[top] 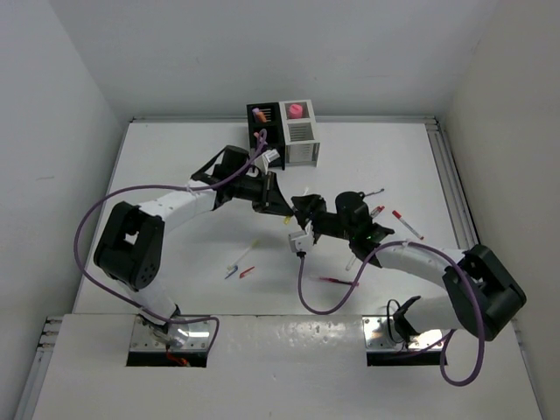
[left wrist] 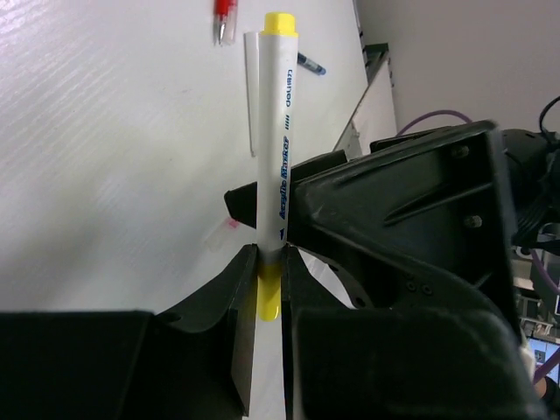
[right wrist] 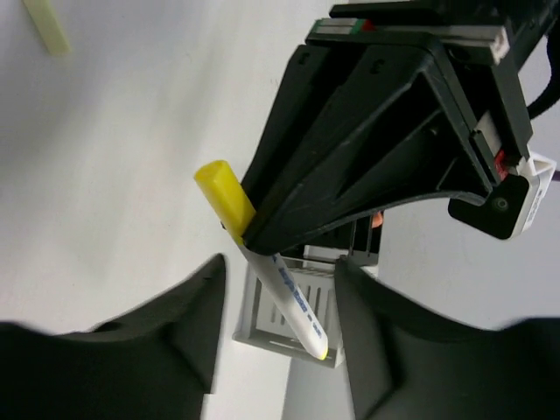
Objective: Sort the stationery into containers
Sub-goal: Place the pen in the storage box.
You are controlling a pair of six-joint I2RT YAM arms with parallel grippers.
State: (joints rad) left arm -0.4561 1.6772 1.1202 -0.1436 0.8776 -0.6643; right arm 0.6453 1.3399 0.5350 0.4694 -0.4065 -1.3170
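My left gripper (left wrist: pixel 269 267) is shut on a white acrylic marker (left wrist: pixel 276 131) with yellow ends, gripping it near one yellow end. In the top view the left gripper (top: pixel 282 208) meets my right gripper (top: pixel 304 213) at mid-table. In the right wrist view the marker (right wrist: pixel 293 302) slants between the right gripper's (right wrist: pixel 278 271) open fingers without touching them. The black container (top: pixel 265 124) and white container (top: pixel 300 144) stand joined at the back. The white one holds a pink piece (top: pixel 297 111); the black one holds orange and lilac items (top: pixel 260 114).
Loose pens lie right of the grippers: a red-capped one (top: pixel 408 225), a red one (top: pixel 377 211), another red one (top: pixel 337 281). A blue-white pen (top: pixel 233 269) and a red bit (top: pixel 248 272) lie left of centre. The right gripper's body (left wrist: pixel 411 219) crowds the left fingers.
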